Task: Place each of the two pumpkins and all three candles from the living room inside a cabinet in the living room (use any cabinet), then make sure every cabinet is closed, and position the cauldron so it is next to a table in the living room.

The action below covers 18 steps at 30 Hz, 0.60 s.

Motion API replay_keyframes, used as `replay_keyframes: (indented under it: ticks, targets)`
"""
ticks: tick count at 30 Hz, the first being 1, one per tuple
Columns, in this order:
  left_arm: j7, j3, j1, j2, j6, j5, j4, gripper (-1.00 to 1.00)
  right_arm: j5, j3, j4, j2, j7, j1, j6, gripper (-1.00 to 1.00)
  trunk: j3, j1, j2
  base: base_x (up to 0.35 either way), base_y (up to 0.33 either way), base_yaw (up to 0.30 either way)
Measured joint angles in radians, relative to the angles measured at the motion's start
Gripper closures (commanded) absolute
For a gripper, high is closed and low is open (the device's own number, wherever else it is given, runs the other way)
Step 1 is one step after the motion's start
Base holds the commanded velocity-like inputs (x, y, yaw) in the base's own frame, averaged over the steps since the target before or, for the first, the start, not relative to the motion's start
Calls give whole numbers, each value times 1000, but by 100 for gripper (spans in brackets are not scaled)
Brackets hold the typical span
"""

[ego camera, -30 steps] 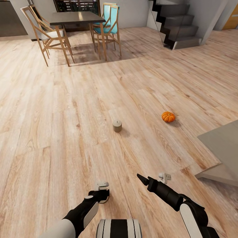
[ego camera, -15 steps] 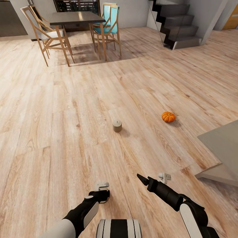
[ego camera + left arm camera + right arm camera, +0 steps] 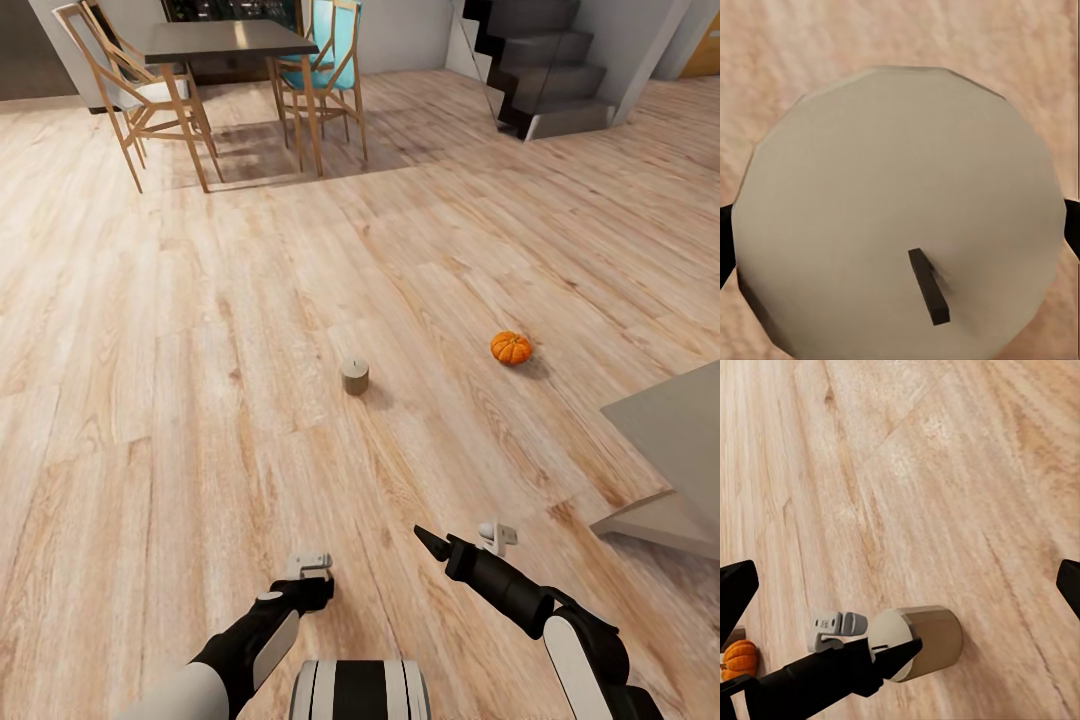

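A beige candle [image 3: 354, 376] stands upright on the wood floor ahead of me, and an orange pumpkin [image 3: 511, 347] sits to its right. My left gripper [image 3: 312, 592] hangs low over the floor, shut on a second candle [image 3: 892, 187] whose round top and dark wick face the left wrist camera. In the right wrist view that held candle [image 3: 926, 641] shows in the left arm's black fingers [image 3: 896, 654]. My right gripper [image 3: 430, 543] is open and holds nothing, its fingertips wide apart over bare floor. The pumpkin [image 3: 739, 658] appears small in the right wrist view.
A dark dining table [image 3: 225, 40] with wooden chairs stands far back left. A dark staircase [image 3: 545, 75] rises at the back right. A grey low block [image 3: 665, 440] juts in at the right edge. Open wood floor lies around the candle and pumpkin.
The whole head view has shifted slightly, so the camera moved. The floor candle, the pumpkin and both arms hold the same relative places.
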Motion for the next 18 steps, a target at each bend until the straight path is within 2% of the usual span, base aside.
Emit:
replay_keyframes:
  ticks: [12,13,18]
  targets:
    - [-1,0,1,0,1,1,0,-100,0,0,0,0,0,0,0,-100,0,0,0,0,0,0]
    - [-1,0,1,0,1,1,0,100,0,0,0,0,0,0,0,-100,0,0,0,0,0,0]
    - [-1,0,1,0,1,1,0,100,0,0,0,0,0,0,0,-100,0,0,0,0,0,0]
